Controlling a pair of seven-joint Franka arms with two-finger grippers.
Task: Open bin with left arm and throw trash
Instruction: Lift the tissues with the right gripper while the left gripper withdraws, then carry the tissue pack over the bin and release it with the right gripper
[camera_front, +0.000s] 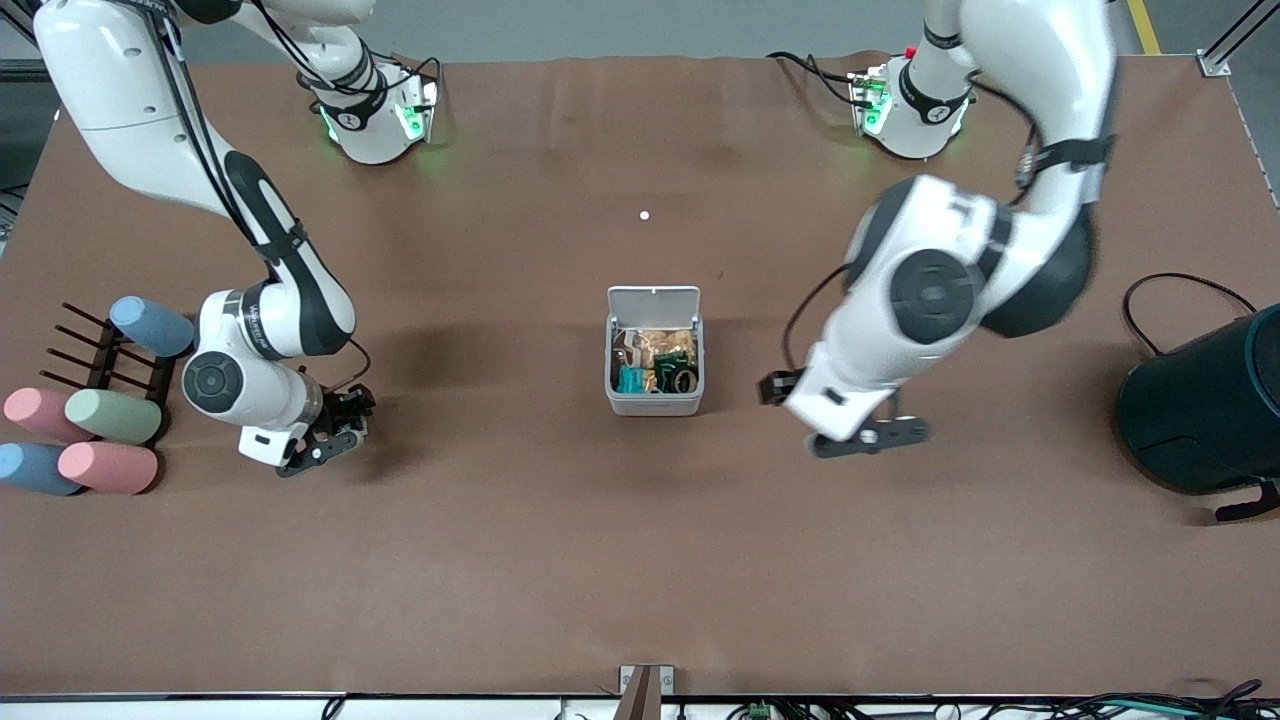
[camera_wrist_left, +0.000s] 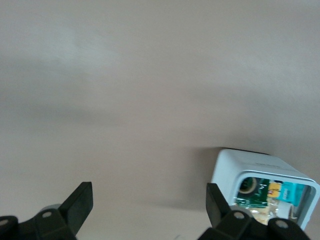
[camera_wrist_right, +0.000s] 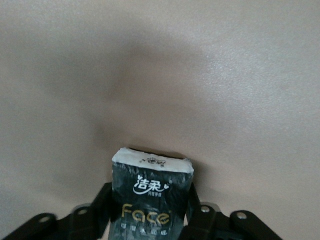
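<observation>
Black packet (camera_wrist_right: 151, 197), its lower end cut off, sits clamped in the right gripper (camera_wrist_right: 150, 212). The white bin (camera_front: 654, 352) stands open, full of wrappers; the left gripper (camera_wrist_left: 150, 200) hovers beside it, spread wide and empty.

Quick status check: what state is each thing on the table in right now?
Small white square plastic bin: lid up, trash inside.
Black packet with white print: clamped in right gripper.
Right gripper: shut on packet, over bare table.
Left gripper: open, empty, beside the bin.
</observation>
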